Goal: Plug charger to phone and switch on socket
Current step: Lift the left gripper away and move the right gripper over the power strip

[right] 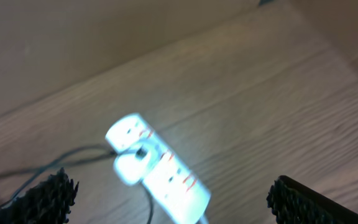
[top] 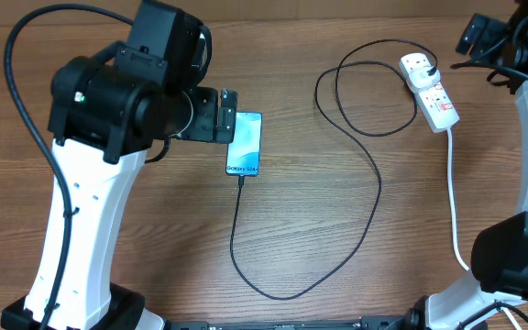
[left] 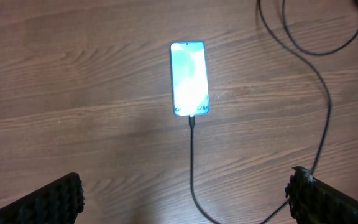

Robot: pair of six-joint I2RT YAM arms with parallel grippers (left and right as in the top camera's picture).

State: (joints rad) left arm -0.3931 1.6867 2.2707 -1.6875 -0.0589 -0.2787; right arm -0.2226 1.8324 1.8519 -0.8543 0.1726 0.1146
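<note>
Left gripper (left: 185, 190) spread; bare table (left: 73, 93) flanking phone (left: 189, 78) edges.

The table (top: 154, 229) is matt wood grain, the phone (top: 245, 143) screen glossy, the socket (top: 432, 90) smooth white plastic, the charger (left: 191, 155) cable matt black.

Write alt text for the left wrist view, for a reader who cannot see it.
A lit phone lies flat on a wooden table, with a thin black cable joined to its near end and running toward the camera. The left gripper is open and holds nothing, its black fingers showing at the bottom corners.
</note>
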